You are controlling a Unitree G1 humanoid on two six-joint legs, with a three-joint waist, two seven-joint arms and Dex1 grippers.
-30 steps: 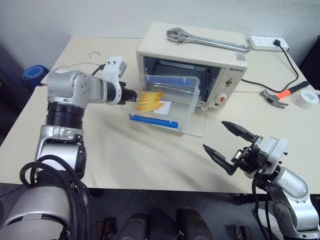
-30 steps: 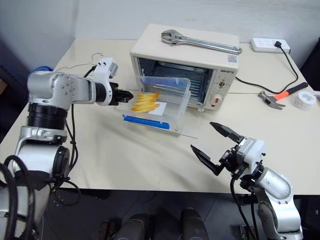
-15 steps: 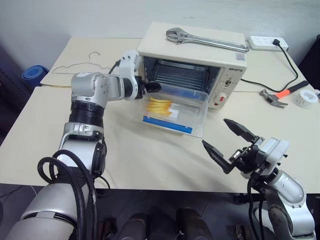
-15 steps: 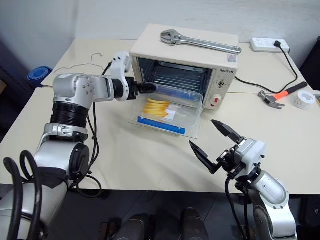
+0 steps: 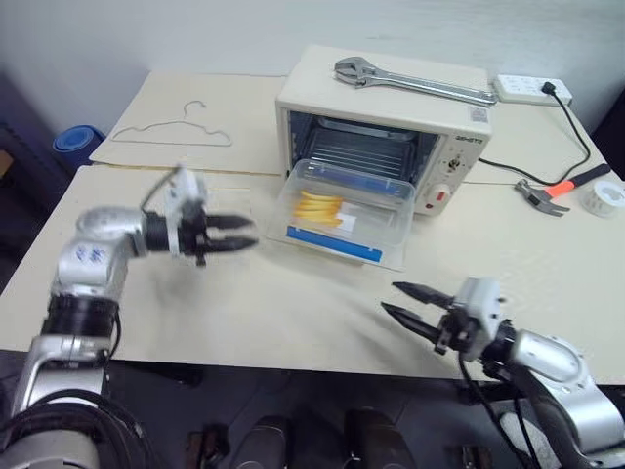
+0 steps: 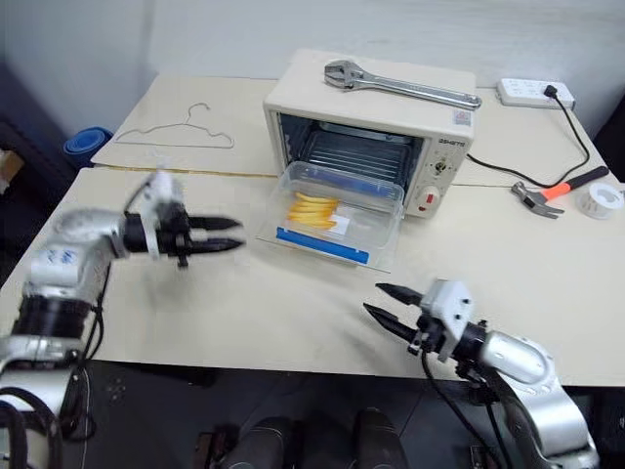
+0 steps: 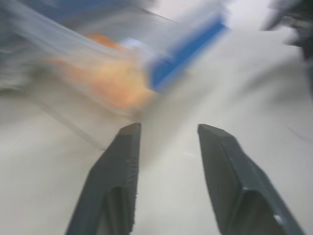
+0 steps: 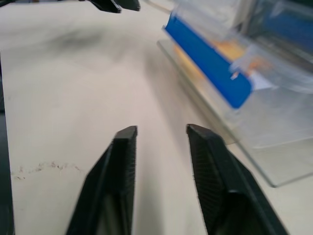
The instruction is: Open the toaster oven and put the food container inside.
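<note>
Head view: toaster oven (image 5: 386,122) door down, food container (image 5: 344,210) resting on open door at oven mouth, not fully inside. Left gripper (image 5: 234,233) off to container's left, apart from it, jaws narrow gap, empty. Right gripper (image 5: 408,301) near table front edge, narrow gap, empty.
Left wrist: fingers (image 7: 113,181) parted, nothing between.
Right wrist: same, container (image 8: 230,73) ahead.

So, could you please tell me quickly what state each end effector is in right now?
Left end effector: open, holding nothing.
Right end effector: open, holding nothing.
</note>
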